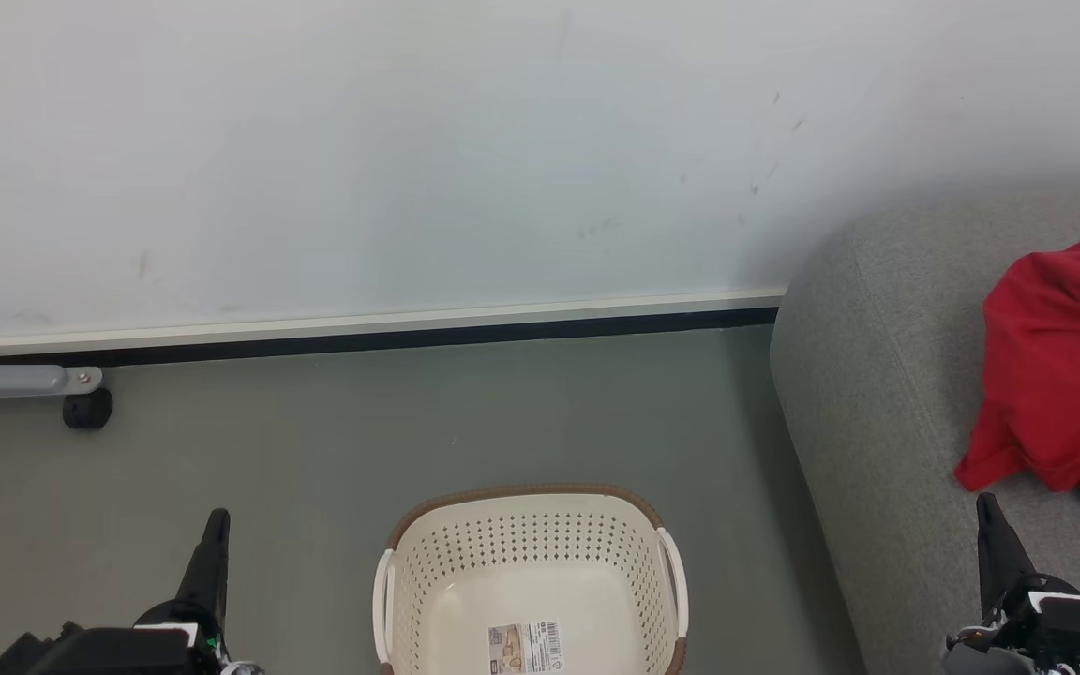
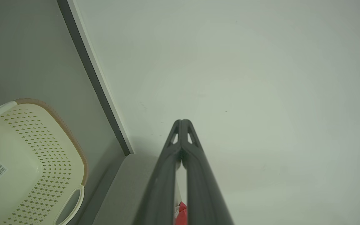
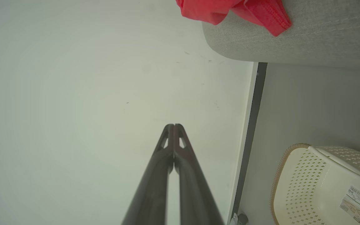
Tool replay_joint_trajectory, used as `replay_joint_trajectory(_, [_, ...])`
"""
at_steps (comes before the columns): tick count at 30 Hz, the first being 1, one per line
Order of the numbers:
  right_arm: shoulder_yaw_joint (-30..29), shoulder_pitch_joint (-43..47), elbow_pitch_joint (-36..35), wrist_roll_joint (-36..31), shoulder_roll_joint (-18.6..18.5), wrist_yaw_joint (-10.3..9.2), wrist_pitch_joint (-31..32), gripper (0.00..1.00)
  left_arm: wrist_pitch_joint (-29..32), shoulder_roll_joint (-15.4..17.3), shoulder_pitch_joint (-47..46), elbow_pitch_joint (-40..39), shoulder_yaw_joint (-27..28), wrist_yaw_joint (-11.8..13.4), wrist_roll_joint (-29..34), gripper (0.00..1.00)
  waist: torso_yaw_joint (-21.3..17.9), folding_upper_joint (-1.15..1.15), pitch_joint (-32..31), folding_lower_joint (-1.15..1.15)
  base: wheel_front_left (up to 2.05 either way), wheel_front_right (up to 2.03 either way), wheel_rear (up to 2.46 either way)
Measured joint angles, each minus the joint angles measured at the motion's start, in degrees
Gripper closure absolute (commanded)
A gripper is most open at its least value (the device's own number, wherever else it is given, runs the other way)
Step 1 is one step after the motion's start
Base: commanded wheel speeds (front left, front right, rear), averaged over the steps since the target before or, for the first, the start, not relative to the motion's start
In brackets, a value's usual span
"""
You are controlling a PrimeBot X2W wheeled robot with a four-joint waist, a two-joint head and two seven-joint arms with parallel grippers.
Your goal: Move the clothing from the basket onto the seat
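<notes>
The grey seat (image 1: 877, 394) stands at the right against the wall. On the floor near it is the basket (image 1: 531, 489), its labelled bottom bare, and the clothing (image 1: 1056, 375) lies on the seat cushion as a crumpled red heap, its long axis running from the wall end toward the robot with a loose hem at the near end. It looks light, limp and not slippery, so any further lift would best pinch a raised fold and expect the rest to drape. The left hand (image 1: 217, 516) and right hand (image 1: 984, 502) hover low, fingers pressed together, pinching nothing.
</notes>
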Motion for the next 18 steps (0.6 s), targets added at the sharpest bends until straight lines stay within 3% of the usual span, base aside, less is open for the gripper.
replay_joint_trajectory(18, [0.0,0.01,-0.01,0.01,0.0,0.0,-0.01,1.0,0.0,0.0,0.0,0.03,0.0,0.0,0.0,1.0,0.0,0.0,0.0,0.0,0.0,0.0,0.0])
